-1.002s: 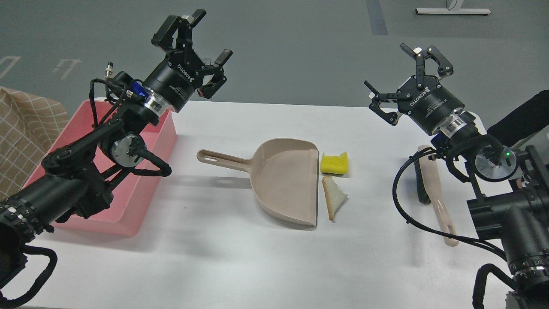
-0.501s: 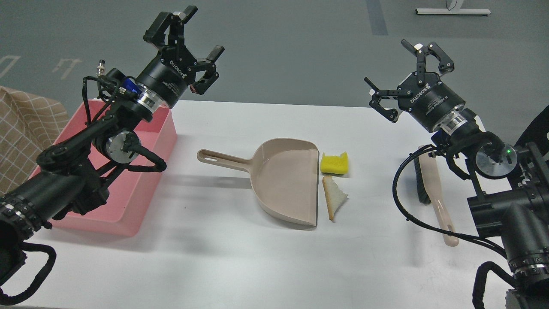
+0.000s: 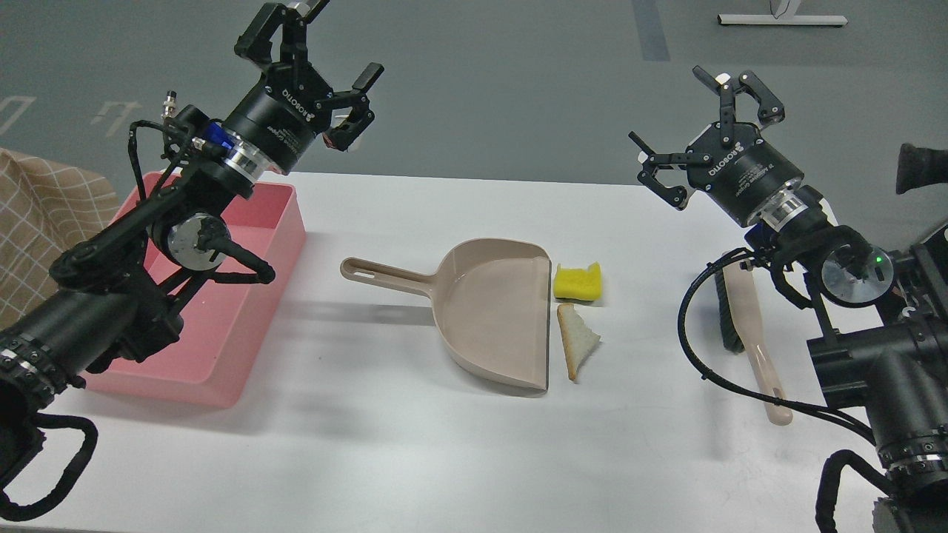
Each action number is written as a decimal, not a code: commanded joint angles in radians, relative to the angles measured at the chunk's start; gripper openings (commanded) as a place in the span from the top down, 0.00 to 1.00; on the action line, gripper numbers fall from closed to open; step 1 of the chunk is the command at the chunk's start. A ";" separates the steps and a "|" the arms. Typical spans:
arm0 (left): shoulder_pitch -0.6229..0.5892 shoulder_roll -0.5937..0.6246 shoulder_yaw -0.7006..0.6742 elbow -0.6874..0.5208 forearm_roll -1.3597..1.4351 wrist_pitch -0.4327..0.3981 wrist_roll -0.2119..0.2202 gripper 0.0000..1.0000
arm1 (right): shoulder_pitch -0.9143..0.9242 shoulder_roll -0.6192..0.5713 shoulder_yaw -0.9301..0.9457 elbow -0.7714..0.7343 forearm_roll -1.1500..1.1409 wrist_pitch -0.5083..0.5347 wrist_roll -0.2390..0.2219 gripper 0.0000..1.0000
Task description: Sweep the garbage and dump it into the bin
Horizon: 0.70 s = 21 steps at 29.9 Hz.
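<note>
The yellow sponge chunk (image 3: 578, 282) and the triangular bread slice (image 3: 577, 344) lie on the white table, just right of the beige dustpan's (image 3: 495, 311) open edge. The pink bin (image 3: 248, 311) stands at the table's left end, partly hidden by my left arm. My left gripper (image 3: 322, 41) is open and empty, held high above the bin's far corner. My right gripper (image 3: 700, 115) is open and empty, raised above the table's far right. A beige brush (image 3: 749, 326) with dark bristles lies below my right arm.
A checked cloth (image 3: 41, 229) shows at the far left beyond the bin. The dustpan's handle (image 3: 378, 272) points left toward the bin. Grey floor lies beyond the table's far edge (image 3: 474, 180). Black cables hang from the right arm over the brush.
My left gripper has risen and shifted left and away, uncovering more of the bin. My right gripper has barely moved. The garbage, dustpan and brush lie as before.
</note>
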 commanded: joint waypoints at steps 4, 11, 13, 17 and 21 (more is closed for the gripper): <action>0.001 -0.002 -0.004 0.001 -0.001 0.002 0.009 0.02 | -0.001 -0.001 0.000 0.000 0.000 0.000 0.000 0.00; 0.002 -0.002 -0.002 0.001 0.002 0.005 0.006 0.02 | -0.001 -0.001 0.000 0.000 -0.002 0.000 0.000 0.00; 0.001 0.000 0.008 0.001 0.015 0.002 0.007 0.02 | -0.003 -0.001 0.000 0.002 -0.002 0.000 0.000 0.00; 0.001 -0.002 0.002 0.000 0.015 0.002 0.006 0.02 | -0.003 -0.001 0.000 0.002 -0.002 0.000 0.000 0.00; 0.002 0.000 -0.002 -0.005 0.015 -0.004 0.000 0.02 | -0.003 -0.001 0.000 0.002 -0.002 0.000 0.000 0.00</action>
